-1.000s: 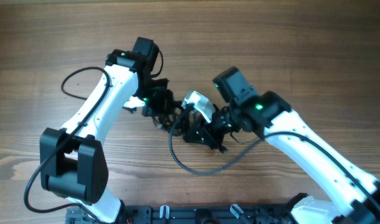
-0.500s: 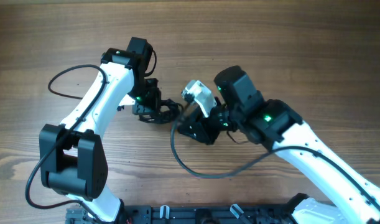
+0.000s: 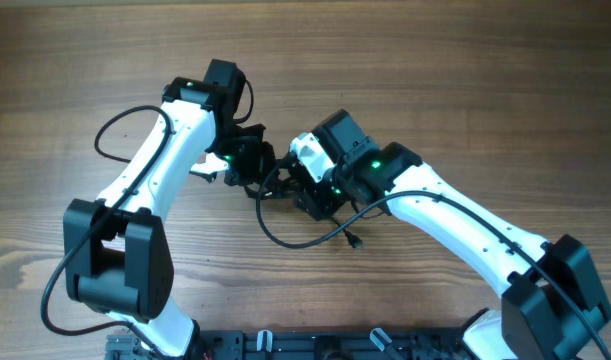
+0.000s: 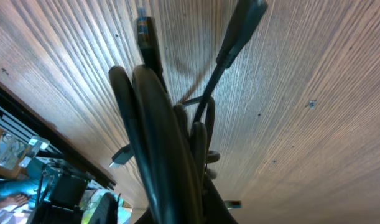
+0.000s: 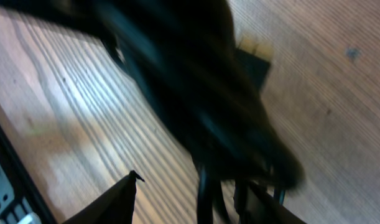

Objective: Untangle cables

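the left gripper (image 3: 247,170) and the right gripper (image 3: 307,192) meet tip to tip near the middle of the wood table (image 3: 465,70). the cables (image 3: 283,238) are bunched in a small dark knot right between the two sets of fingers. from overhead the knot hides both pairs of fingertips, so i cannot tell whether either pair is apart, together or clamped on a cable.

from the knot one cable drops away on the near side of the fingers, sweeps in a loose loop over the wood and runs back up over the top of the right arm. a small plug (image 3: 355,243) lies at the low part of that loop, on the near side of the right fingers and apart from them.

in the left wrist view several of the cables run close past the camera and out over the wood grain. one ends in a tipped plug (image 4: 143,30), another in a moulded end (image 4: 244,14) at the top edge. the fingers cannot be picked out from the dark strands. the right wrist view is blurred: a dark mass fills the upper part, with pale wood on either side.

on the far side of the fingers the wood runs wide to the top edge of the overhead view, and it runs as wide to the outer side of each gripper. on the near side the room is narrower. the loop lies there, and past it a black rail (image 3: 315,343) marks the table's front edge.
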`<state>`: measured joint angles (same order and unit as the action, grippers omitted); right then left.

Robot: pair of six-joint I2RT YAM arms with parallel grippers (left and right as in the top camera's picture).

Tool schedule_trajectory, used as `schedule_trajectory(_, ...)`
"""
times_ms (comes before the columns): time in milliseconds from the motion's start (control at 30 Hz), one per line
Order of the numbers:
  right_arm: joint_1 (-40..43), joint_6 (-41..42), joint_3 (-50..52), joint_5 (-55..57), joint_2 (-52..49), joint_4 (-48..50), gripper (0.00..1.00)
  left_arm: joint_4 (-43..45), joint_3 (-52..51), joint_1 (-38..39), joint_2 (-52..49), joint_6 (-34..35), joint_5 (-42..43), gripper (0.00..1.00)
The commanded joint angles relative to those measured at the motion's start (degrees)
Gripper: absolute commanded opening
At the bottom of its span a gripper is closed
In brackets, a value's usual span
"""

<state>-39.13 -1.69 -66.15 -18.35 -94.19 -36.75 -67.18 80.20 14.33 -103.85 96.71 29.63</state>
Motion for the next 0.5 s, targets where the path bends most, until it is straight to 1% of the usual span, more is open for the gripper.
schedule_trajectory(0,-0.28,-1.14,-0.59,4.59,-1.07,3.45,0.55,-0.15,0.37,0.02,-0.20,-2.03,4.02,0.04)
schedule_trajectory(67,-0.28,-1.33,-0.59,5.07,-1.29,3.87,0.54,-0.13,0.37,0.02,-0.20,-2.91,4.04,0.04)
schedule_trajectory(100,-0.28,-1.25,-0.57,4.90,-1.70,3.15,0.47,-0.13,0.37,0.00,-0.20,-2.91,4.04,0.04)
schedule_trajectory(167,-0.28,-1.31,-0.57,2.95,-2.51,1.14,0.22,-0.09,0.37,-0.09,-0.20,-2.89,4.04,0.04)
schedule_trajectory(200,-0.28,-1.33,-0.57,1.53,-2.56,-0.31,0.13,0.11,0.37,-0.24,-0.20,-2.89,4.00,0.04)
schedule_trajectory(233,-0.28,-1.33,-0.59,0.02,-2.56,-1.29,0.05,0.35,0.37,-0.37,-0.20,-2.89,3.80,0.04)
schedule_trajectory(267,-0.28,-1.55,-0.59,-3.43,-2.32,-2.25,0.05,0.81,0.37,-0.68,-0.20,-2.86,3.10,0.04)
schedule_trajectory(367,-0.17,-5.90,-0.61,-16.20,-0.57,-2.95,0.04,1.14,0.37,-1.40,-0.20,-2.27,-0.17,0.04)
schedule_trajectory(467,0.44,-7.69,-1.11,-24.94,3.56,-3.98,0.04,1.16,0.37,-1.49,-0.20,-1.49,-3.41,0.04)
